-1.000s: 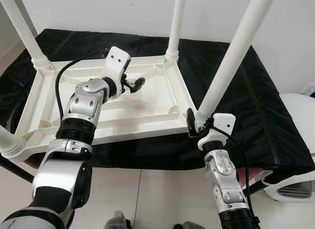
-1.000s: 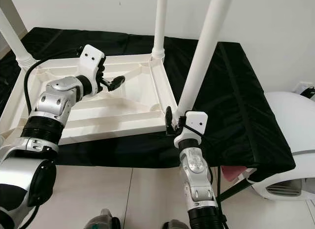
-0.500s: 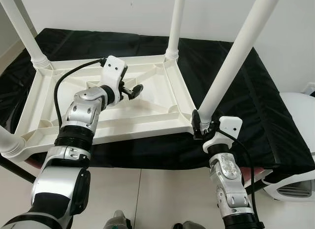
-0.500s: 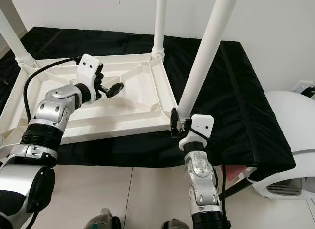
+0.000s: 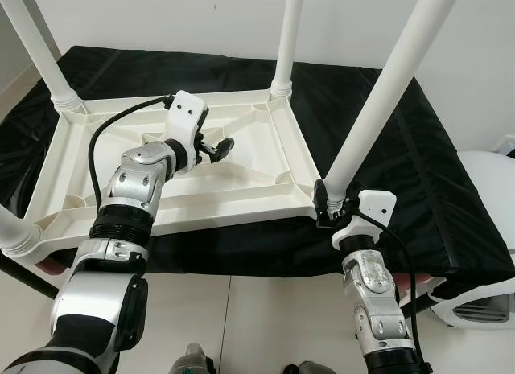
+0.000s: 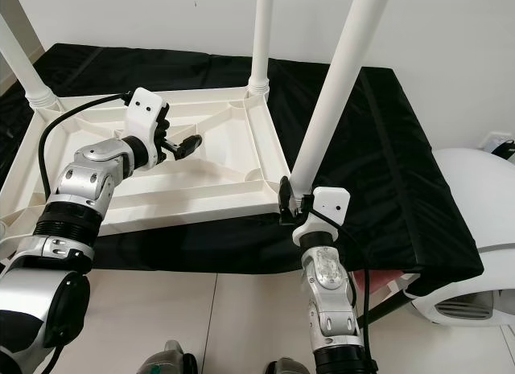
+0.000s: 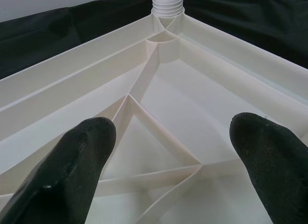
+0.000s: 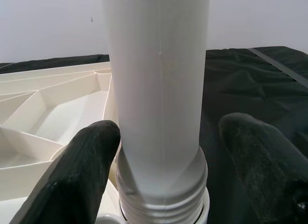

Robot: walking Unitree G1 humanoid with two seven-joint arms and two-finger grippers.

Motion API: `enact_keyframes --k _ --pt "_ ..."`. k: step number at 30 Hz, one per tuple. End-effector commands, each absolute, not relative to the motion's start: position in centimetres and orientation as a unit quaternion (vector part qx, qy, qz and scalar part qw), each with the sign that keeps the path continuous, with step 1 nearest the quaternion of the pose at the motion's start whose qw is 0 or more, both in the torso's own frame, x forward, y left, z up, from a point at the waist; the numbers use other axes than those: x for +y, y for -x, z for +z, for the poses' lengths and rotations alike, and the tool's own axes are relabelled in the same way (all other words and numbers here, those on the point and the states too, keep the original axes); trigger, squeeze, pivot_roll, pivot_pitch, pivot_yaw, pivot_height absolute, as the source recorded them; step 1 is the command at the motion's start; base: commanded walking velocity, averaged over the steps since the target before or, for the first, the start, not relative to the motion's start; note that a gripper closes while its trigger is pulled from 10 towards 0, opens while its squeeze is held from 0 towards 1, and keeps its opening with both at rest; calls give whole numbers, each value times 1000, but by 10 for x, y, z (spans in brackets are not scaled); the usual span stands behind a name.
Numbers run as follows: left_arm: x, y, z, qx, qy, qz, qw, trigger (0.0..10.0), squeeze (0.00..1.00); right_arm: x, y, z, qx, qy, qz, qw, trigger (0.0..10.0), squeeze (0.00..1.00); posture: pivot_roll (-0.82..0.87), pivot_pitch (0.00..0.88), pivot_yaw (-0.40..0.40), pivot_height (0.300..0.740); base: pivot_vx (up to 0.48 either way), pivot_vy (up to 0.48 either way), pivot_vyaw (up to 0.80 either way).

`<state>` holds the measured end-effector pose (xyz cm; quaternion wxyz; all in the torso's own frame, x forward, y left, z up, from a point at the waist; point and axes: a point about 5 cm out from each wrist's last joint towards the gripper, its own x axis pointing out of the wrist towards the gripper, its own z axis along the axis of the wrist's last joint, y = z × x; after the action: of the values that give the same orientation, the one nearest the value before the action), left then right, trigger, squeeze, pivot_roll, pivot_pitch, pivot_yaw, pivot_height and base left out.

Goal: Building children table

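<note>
A white plastic children's table (image 5: 241, 181) lies upside down on a black cloth, its legs pointing up. My left gripper (image 5: 224, 145) hovers open just above the ribbed underside, with nothing between its fingers (image 7: 82, 156). My right gripper (image 5: 330, 203) stands at the near right corner, around the base of the near right leg (image 5: 378, 92). In the right wrist view one finger (image 8: 91, 156) lies against the leg (image 8: 159, 89), and the other finger (image 8: 260, 156) stands a little off it. That leg's threaded collar sits in the corner socket.
Three more legs stand at the back right (image 5: 286, 36), back left (image 5: 36, 44) and near left (image 5: 12, 233). The black cloth (image 5: 418, 165) covers a low platform. A white appliance (image 5: 483, 197) stands at the right, with tiled floor (image 5: 241, 318) below.
Over the last second my left gripper moved slightly down and to the left over the underside. My right gripper and the near right leg's base shifted slightly right. Little has changed in the last half second.
</note>
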<state>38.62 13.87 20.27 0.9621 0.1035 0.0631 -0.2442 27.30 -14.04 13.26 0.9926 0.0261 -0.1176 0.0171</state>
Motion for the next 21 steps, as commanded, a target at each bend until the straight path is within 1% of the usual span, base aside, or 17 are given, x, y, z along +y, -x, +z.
enact_keyframes --k 1,21 --pt "141 -388 203 62 -105 -211 970 10000 0 -140 -272 134 -122 -30 18 992 10000 0 -5 69 24 740 0 0 0" --pt "141 -388 203 62 -105 -211 970 10000 0 -140 -272 134 -122 -30 18 992 10000 0 -5 69 24 740 0 0 0"
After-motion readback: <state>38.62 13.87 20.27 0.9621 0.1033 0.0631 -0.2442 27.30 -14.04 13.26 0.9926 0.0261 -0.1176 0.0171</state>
